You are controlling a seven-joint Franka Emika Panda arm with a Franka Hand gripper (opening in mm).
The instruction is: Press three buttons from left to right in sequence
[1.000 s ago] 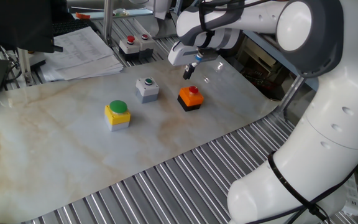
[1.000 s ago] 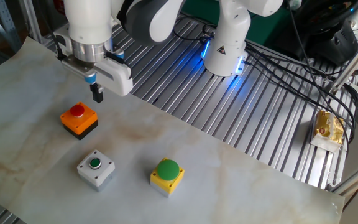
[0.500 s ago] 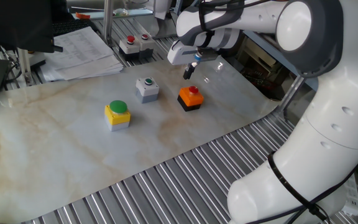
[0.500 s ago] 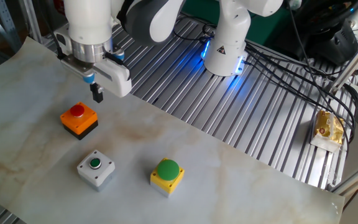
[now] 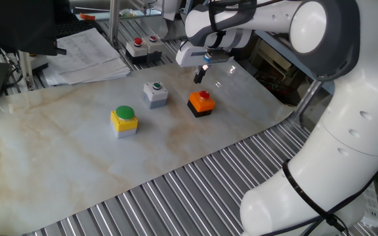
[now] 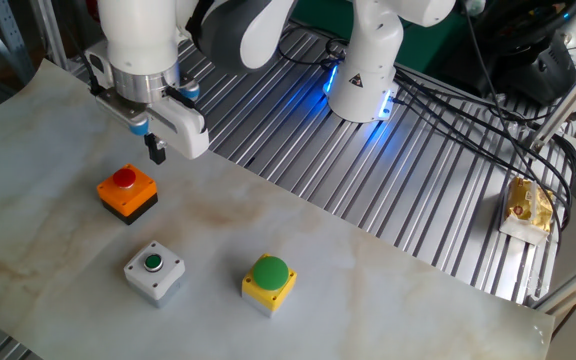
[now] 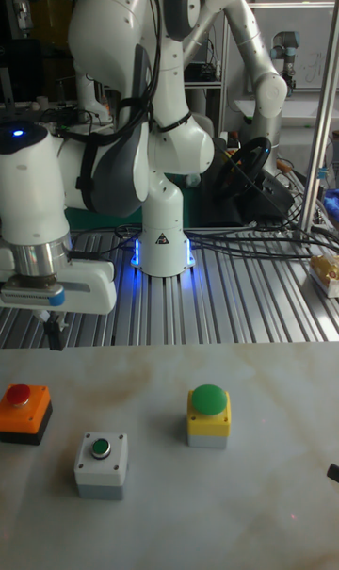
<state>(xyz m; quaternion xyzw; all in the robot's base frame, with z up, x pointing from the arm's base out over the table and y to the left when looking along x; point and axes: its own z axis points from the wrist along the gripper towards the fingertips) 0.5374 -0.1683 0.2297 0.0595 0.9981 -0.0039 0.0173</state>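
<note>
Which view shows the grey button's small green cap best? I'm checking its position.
The other fixed view: the grey button faces up, cap unobstructed. One fixed view shows it smaller and farther; the tall fixed view shows it clearly from above too.

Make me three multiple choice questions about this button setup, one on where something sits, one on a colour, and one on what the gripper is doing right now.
1. Which button box sits between the other two in the row?
A. yellow box
B. grey box
C. orange-black box

2. What colour is the cap on the orange-black box?
A. red
B. green
C. blue

3. What is the gripper doing?
A. pressing the yellow box
B. resting flat on the table
C. hanging in the air near the orange-black box, touching no button

Answers:
1. B, the grey box stands between the yellow box and the orange-black box.
2. A, its cap is red, while the other two caps are green.
3. C, the gripper hangs above the table, clear of the box's cap.
</note>
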